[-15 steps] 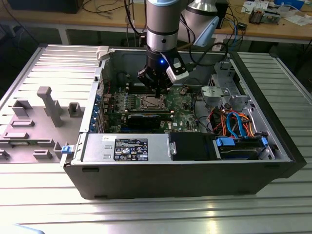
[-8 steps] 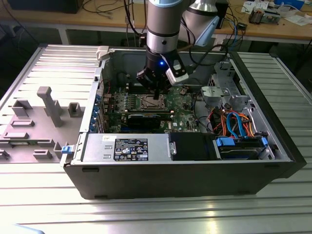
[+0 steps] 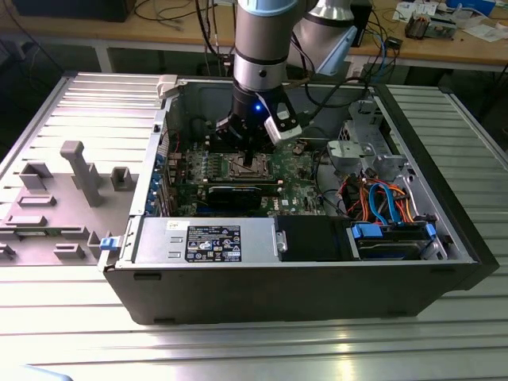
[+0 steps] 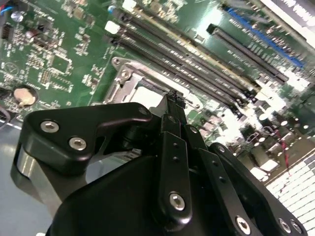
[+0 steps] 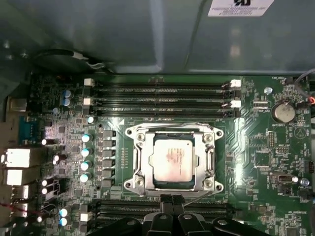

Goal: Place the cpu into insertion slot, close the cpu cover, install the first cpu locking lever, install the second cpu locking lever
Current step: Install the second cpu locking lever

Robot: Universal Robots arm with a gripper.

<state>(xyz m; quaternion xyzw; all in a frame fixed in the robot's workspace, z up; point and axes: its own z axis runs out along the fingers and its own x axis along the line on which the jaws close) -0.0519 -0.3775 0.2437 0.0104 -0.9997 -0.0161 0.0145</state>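
The cpu (image 5: 173, 160), a square silver-grey chip, lies flat in the insertion slot (image 5: 129, 184) on the green board. The cpu cover (image 5: 141, 156), a silvery frame, lies down around the chip. My gripper (image 5: 172, 200) stands at the slot's edge with its black fingers pressed together, shut, and nothing shows between them. A thin wire lever (image 5: 199, 195) runs beside the fingertips. In the second wrist view the gripper (image 4: 173, 96) tips touch or hover just by the cover (image 4: 127, 82). In the exterior view the gripper (image 3: 250, 161) hangs over the slot (image 3: 238, 167) inside the case.
Long memory slots (image 5: 162, 91) lie on both sides of the socket. The open computer case (image 3: 286, 286) holds a power supply (image 3: 210, 242), a black card (image 3: 238, 193), and a drive cage with cables (image 3: 381, 198). A grey fixture (image 3: 79, 171) stands at the exterior view's left.
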